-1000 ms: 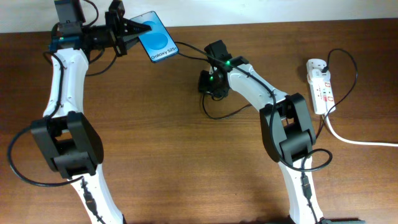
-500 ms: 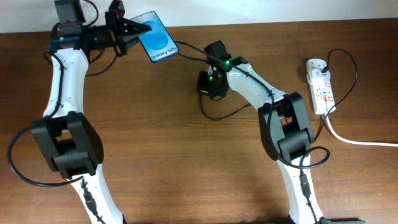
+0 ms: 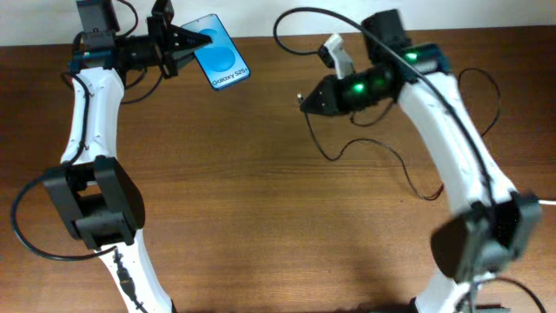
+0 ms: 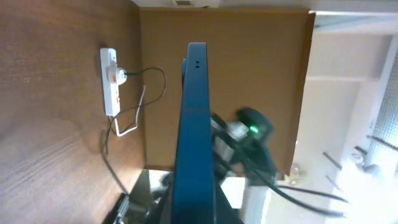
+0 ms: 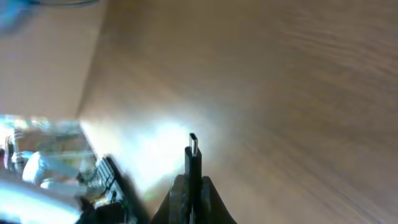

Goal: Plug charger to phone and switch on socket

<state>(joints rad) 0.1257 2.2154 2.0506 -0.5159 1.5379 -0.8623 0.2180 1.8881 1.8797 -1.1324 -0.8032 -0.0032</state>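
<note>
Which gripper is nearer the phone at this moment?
Left. The left gripper is clamped on the phone at its edge. The right gripper, holding the charger by its plug, is well off to the phone's right and not touching it.

Right wrist view motion-blurred; I can't read the table grain. Right gripper around the charger is cropped at the bottom edge. Left wrist: phone edge-on, screen hidden, lower end cut off. Socket switches too small for me to read.
</note>
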